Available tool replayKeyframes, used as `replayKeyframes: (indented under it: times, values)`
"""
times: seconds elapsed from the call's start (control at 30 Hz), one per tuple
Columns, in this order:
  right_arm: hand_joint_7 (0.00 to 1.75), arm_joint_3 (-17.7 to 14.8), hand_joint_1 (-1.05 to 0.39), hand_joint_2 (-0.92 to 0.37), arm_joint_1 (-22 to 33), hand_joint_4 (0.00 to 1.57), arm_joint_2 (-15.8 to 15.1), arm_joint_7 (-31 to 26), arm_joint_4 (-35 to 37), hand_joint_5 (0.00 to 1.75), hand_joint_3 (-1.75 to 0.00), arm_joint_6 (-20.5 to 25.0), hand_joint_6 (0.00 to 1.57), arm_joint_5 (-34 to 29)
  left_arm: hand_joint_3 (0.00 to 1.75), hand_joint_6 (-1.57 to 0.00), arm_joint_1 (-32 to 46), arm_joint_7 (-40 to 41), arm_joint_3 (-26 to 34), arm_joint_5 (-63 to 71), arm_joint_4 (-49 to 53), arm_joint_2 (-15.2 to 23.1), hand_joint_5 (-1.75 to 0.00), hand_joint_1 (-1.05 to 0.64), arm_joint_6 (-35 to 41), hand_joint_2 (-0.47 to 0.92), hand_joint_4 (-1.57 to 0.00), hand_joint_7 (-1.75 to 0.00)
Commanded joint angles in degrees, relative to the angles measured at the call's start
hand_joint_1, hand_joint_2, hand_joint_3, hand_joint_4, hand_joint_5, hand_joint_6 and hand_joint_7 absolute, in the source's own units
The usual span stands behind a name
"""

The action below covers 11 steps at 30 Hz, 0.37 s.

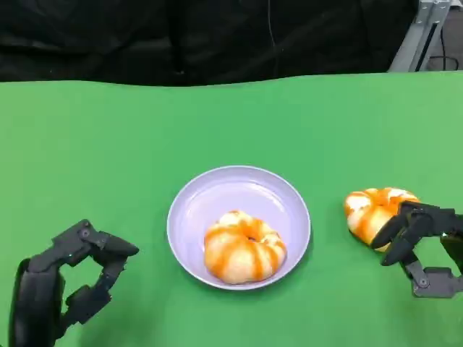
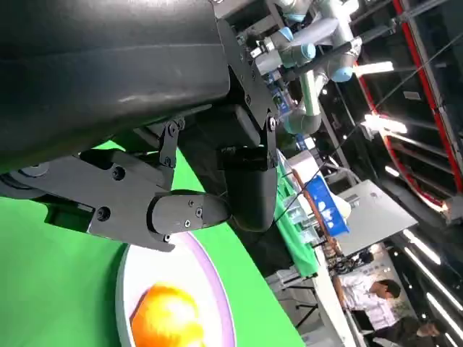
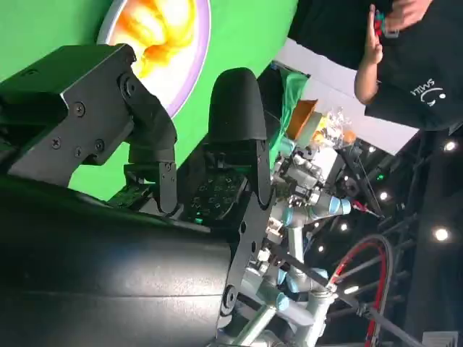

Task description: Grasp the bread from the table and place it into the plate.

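Black fingers (image 1: 405,225) of the right hand (image 1: 419,242) hover near the bread (image 1: 370,210) at the frame's right, without touching it. The left hand (image 1: 79,278), lower left, is mostly closed and holds nothing. Centre frame, a lavender plate (image 1: 210,199) carries a second glazed bread (image 1: 242,246) on green table (image 1: 108,144).

Green table cover (image 1: 145,137) with a black curtain (image 1: 181,36) behind its far edge. Grey metal stand (image 1: 419,32) at the far corner beyond the right hand. Hall behind: ceiling strip lights (image 2: 387,123), red arched frame (image 2: 427,94), person in black shirt (image 3: 412,65).
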Motion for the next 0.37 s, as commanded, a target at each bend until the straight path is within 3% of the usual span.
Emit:
replayKeyframes:
  times: [0.03, 0.37]
  values:
    - [0.93, -0.42, 0.20, -0.55, 0.43, 1.02, -0.96, -0.56, -0.43, 1.19, -1.04, 0.09, 1.06, 0.02, 0.44, -0.73, -0.32, 0.96, 0.69, 0.23, 0.39, 1.12, -1.65, -0.17, -1.01, 0.92, -0.63, -1.18]
    - [0.94, -0.57, 0.22, -0.54, -0.06, 1.03, -0.91, -0.60, 0.18, 1.20, -1.09, -0.99, 1.06, 0.22, 0.43, -0.71, -0.41, 0.50, 0.55, -0.46, 0.80, 1.40, -1.66, -0.19, -1.70, 0.92, -0.61, -1.21]
